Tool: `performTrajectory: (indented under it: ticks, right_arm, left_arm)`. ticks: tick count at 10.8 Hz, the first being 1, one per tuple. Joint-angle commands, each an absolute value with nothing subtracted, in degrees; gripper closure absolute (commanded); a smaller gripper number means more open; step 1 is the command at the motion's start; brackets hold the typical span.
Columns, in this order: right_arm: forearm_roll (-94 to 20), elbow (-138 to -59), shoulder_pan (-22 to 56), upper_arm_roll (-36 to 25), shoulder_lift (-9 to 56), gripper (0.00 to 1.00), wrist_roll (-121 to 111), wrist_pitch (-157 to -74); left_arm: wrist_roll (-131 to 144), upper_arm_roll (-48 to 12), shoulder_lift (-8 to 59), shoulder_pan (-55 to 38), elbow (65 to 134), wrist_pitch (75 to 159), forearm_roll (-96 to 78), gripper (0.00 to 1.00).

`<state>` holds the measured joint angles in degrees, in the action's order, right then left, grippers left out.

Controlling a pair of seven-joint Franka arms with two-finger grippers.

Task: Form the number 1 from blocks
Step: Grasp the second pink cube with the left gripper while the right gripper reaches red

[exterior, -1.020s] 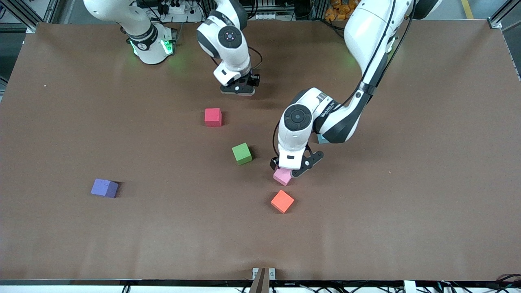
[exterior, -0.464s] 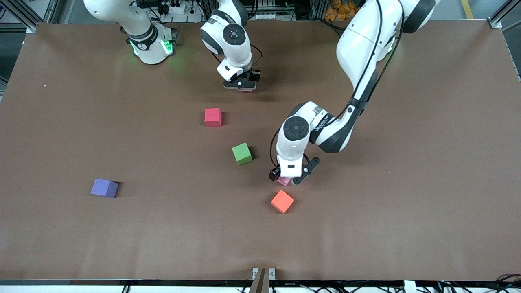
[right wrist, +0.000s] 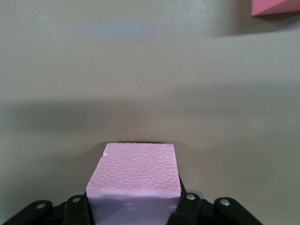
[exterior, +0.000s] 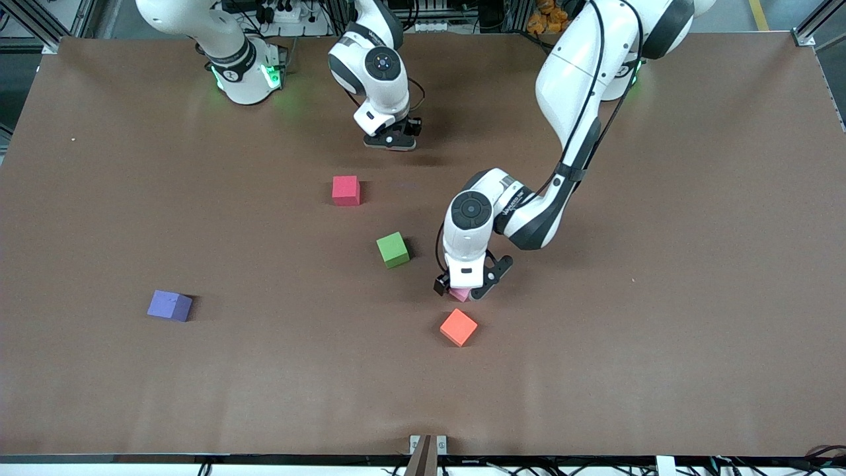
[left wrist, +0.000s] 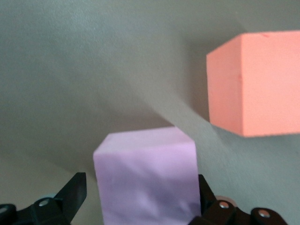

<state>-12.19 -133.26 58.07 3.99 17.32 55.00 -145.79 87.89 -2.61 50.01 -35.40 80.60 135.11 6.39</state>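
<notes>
The left gripper (exterior: 464, 293) is low over the desk (exterior: 661, 297), and its fingers (left wrist: 70, 197) stand on two sides of a pink block (left wrist: 147, 178); one finger seems to press on the block, beside the other a narrow gap shows, so the fingers are not fully closed on it. Just beside these fingers, nearer to the front camera, lies the orange block (exterior: 459, 327) (it is turned a little on the desk). The green block (exterior: 393, 249) sits near the same fingers, toward the right arm's end of the desk. The right gripper (exterior: 391, 141) is close to the desk near the robots' bases, and its fingers (right wrist: 77, 206) are closed on the second pink block (right wrist: 137, 176). The red block (exterior: 346, 190) lies near these fingers, nearer to the front camera. The purple block (exterior: 170, 306) lies well apart from both grippers.
</notes>
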Motion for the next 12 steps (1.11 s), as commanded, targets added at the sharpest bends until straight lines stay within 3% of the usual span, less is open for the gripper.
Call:
performTrajectory:
  ticks: [1, 2, 5, 6, 7, 8, 9, 12]
  right_arm:
    - [-12.6, -133.6, 58.8, 3.9, 17.2, 0.05, 55.9, -146.8]
    - [-12.6, -133.6, 58.6, 3.9, 16.5, 0.00, 55.9, -146.6]
    - [-12.2, -133.7, 55.6, 3.9, 11.1, 0.00, 55.7, -143.1]
    - [-12.0, -133.7, 54.2, 3.9, 9.8, 0.00, 55.5, -142.4]
    - [-11.9, -133.7, 52.4, 3.9, 8.8, 0.00, 55.4, -141.3]
    - [-11.0, -133.7, 50.2, 3.9, 7.8, 0.00, 54.7, -140.0]
    - [-8.1, -133.7, 47.1, 3.9, 7.0, 0.00, 51.7, -138.1]
    - [-6.7, -133.5, 40.2, 3.9, 7.4, 0.00, 42.0, -137.5]
  left_arm:
    - [88.4, -0.7, 51.3, -35.9, 78.5, 135.2, 7.1, 0.00]
    - [88.2, -0.7, 51.4, -35.9, 78.5, 135.2, 7.1, 0.00]
    - [87.5, -0.7, 51.3, -35.9, 78.6, 135.1, 7.2, 0.00]
    - [87.2, -0.8, 51.2, -36.0, 78.7, 135.1, 7.2, 0.08]
    - [87.2, -1.0, 51.2, -36.0, 78.7, 135.1, 7.1, 0.29]
    - [87.2, -1.1, 51.1, -36.0, 78.8, 135.0, 6.9, 0.59]
    - [87.2, -1.2, 50.9, -35.8, 78.8, 135.0, 6.8, 0.97]
    - [86.9, -2.2, 49.6, -36.9, 79.4, 133.3, 7.5, 1.00]
